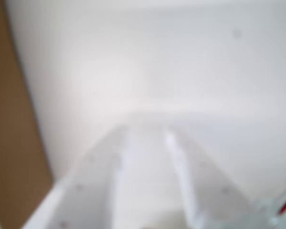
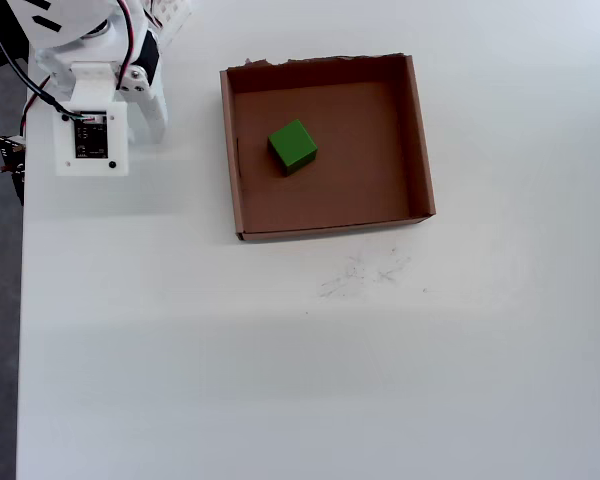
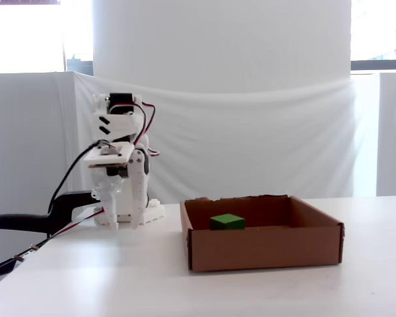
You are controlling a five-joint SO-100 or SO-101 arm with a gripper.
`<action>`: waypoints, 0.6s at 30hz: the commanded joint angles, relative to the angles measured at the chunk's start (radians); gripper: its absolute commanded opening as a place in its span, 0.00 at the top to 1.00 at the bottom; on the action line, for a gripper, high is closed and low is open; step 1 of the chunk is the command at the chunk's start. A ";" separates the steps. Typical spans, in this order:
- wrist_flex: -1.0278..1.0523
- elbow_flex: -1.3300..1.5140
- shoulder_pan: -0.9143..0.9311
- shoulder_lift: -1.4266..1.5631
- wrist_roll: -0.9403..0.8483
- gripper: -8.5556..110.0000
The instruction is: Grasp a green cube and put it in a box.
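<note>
The green cube (image 2: 293, 146) lies inside the brown cardboard box (image 2: 421, 140), left of the box's middle in the overhead view. In the fixed view the cube (image 3: 227, 221) shows just above the box's front wall (image 3: 264, 247). My arm is folded back at the table's far left, well apart from the box. The gripper (image 3: 111, 216) points down close to the table beside the arm's base. In the wrist view the white fingers (image 1: 145, 125) are blurred, appear closed together and hold nothing. In the overhead view the gripper is hidden under the wrist board (image 2: 90, 140).
A blurred brown strip (image 1: 9, 143) runs down the left edge of the wrist view. Cables (image 3: 26, 254) hang off the table's left edge. Faint pencil marks (image 2: 365, 272) lie on the white table in front of the box.
</note>
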 commanded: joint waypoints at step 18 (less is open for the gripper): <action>-0.040 -0.006 0.000 -0.015 -0.262 0.87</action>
